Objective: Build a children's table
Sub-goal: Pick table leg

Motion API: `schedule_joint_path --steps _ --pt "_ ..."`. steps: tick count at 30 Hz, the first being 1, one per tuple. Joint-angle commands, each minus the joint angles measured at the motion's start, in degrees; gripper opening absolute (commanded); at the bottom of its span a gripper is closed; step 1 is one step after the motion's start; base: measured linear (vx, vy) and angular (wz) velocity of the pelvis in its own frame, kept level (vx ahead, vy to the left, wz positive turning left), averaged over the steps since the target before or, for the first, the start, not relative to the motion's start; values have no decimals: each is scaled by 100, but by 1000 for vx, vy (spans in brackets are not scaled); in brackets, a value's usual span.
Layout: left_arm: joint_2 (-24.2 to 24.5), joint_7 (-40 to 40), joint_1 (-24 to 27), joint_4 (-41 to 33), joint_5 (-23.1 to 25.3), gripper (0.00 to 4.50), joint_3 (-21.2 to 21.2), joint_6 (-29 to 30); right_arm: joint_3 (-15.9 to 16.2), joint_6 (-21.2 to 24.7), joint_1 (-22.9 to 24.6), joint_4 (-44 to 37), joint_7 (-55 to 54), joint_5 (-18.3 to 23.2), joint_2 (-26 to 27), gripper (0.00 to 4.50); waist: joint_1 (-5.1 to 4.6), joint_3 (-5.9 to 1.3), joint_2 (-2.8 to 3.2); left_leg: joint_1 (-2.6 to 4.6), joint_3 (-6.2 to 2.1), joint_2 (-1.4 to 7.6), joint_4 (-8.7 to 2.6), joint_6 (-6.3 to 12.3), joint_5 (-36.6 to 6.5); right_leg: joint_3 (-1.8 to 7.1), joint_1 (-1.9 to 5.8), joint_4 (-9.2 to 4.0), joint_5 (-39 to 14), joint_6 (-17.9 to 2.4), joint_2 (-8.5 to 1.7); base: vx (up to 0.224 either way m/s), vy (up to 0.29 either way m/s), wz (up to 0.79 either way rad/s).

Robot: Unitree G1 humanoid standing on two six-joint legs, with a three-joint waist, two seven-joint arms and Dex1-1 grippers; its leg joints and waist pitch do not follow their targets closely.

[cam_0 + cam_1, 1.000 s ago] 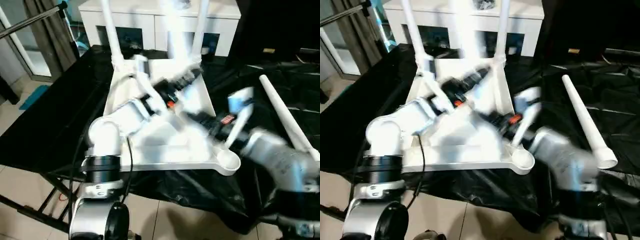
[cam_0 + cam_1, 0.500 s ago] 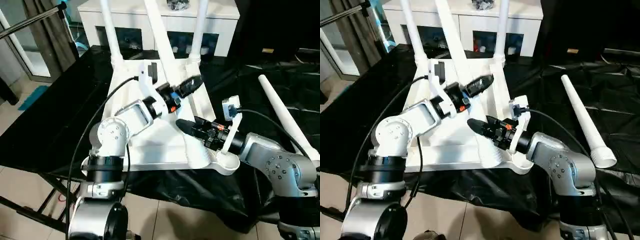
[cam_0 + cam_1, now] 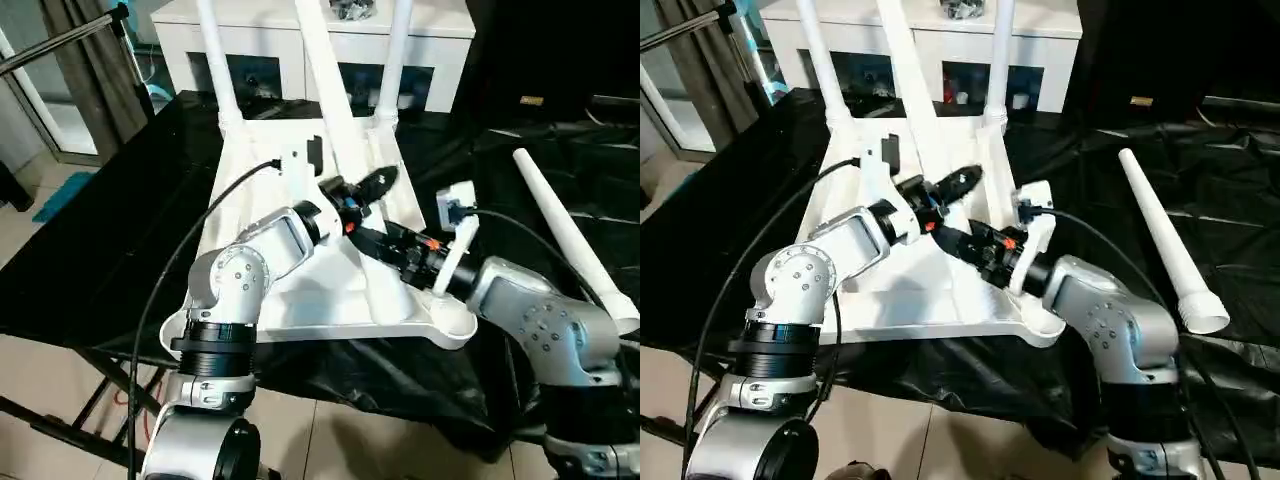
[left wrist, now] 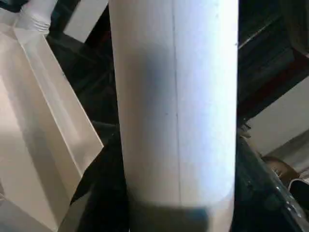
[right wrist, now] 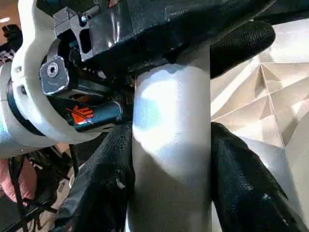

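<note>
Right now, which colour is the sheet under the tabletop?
Black; the sheet shows best in the left eye view.

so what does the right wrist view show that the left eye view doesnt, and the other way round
Right wrist view alone: close up, the right gripper's black fingers pressed on either side of a white tapered tube leg, with the left gripper just beyond on the same leg.

Left eye view alone: the whole upturned white plastic tabletop on black sheeting, two legs standing in its far corners, a loose leg lying to the right, and a white cabinet behind.

Both: both grippers at the slanting leg, and the ribbed underside.
</note>
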Motion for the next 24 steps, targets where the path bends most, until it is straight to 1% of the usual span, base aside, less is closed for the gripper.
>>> schedule_joint_path --steps 1,3,5,7,8,10,11,12,13,15,16,17,18,19,21,22,23,24 --pt "14 66 -89 -112 68 201 39 -80 26 -36 -79 -54 -16 -8 2 184 7 -433 -140 80 -36 101 -364 169 -831 136 296 -426 -1063 -968 -179 0 0 0" --pt "36 51 -81 -135 73 197 35 -76 18 -40 -78 -50 -11 -10 -13 184 11 -438 -133 83 -40 103 -362 180 -797 136 295 -415 -978 -994 -177 0 0 0" --pt "86 -19 -51 -221 61 192 -4 -81 15 -66 -77 -28 7 -7 -44 184 13 -439 -144 79 -38 102 -362 196 -789 133 305 -406 -932 -1022 -180 0 0 0" --pt "158 -282 -18 -330 9 191 -98 -113 32 -94 -85 -13 38 -15 -70 184 18 -433 -151 79 -38 107 -366 213 -807 133 295 -414 -1002 -1027 -188 0 0 0" --pt "189 -386 -9 -360 -4 191 -136 -125 39 -104 -88 -10 51 -22 -78 219 15 -434 -149 77 -35 104 -362 209 -814 133 295 -410 -1019 -1022 -183 0 0 0" --pt "255 -559 -4 -391 -17 190 -202 -131 33 -59 -95 -6 88 14 -94 254 16 -430 -151 77 -35 97 -366 209 -813 133 296 -419 -1069 -999 -184 0 0 0" --pt "324 -719 -9 -410 -13 190 -261 -153 6 7 -111 0 129 72 -113 256 15 -433 -138 86 -36 102 -365 201 -816 136 290 -414 -1074 -995 -181 0 0 0" --pt "430 -1015 -30 -443 -47 190 -346 -171 -52 121 -139 -27 232 185 -196 263 15 -431 -151 86 -36 97 -371 213 -809 137 296 -422 -1088 -992 -179 0 0 0" --pt "515 -1199 -57 -459 -64 189 -399 -166 -113 213 -172 -42 314 278 -279 274 25 -440 -139 93 -41 106 -370 206 -798 136 301 -406 -1063 -1003 -185 0 0 0" --pt "635 -1454 -126 -434 -96 188 -455 -152 -194 368 -222 -59 531 443 -465 296 24 -441 -137 91 -36 107 -361 228 -735 138 304 -382 -887 -1068 -177 0 0 0" --pt "722 -1663 -153 -438 -129 188 -517 -128 -193 428 -226 -73 749 535 -607 296 26 -439 -140 88 -33 105 -356 232 -723 139 304 -379 -850 -1092 -178 0 0 0" --pt "766 -1777 -168 -439 -159 188 -547 -103 -178 465 -231 -72 867 571 -690 305 44 -446 -136 93 -32 108 -351 252 -707 142 312 -373 -805 -1112 -186 0 0 0" --pt "852 -2030 -194 -456 -238 188 -603 -47 -114 546 -238 -73 1129 623 -881 311 50 -443 -139 89 -28 98 -347 259 -703 138 315 -371 -792 -1129 -179 0 0 0" --pt "869 -2085 -202 -457 -256 188 -613 -41 -86 560 -238 -71 1203 626 -934 319 60 -445 -141 96 -27 99 -347 265 -706 138 320 -371 -798 -1139 -181 0 0 0" --pt "976 -2434 -250 -478 -384 188 -672 27 94 660 -228 -48 1666 657 -1263 334 61 -445 -143 89 -26 106 -339 275 -692 140 325 -357 -728 -1207 -189 0 0 0" --pt "1010 -2543 -266 -493 -439 188 -691 83 152 679 -222 -37 1809 663 -1365 334 68 -450 -145 91 -27 102 -335 280 -685 136 333 -352 -716 -1228 -188 0 0 0" --pt "1103 -2797 -272 -535 -474 188 -792 147 239 721 -209 -60 2052 736 -1512 336 70 -443 -149 98 -21 105 -330 306 -714 139 324 -353 -749 -1270 -188 0 0 0" --pt "1103 -2797 -272 -535 -474 188 -792 147 239 721 -209 -60 2052 736 -1512 336 77 -445 -150 101 -24 109 -330 319 -721 141 326 -355 -774 -1278 -193 0 0 0"
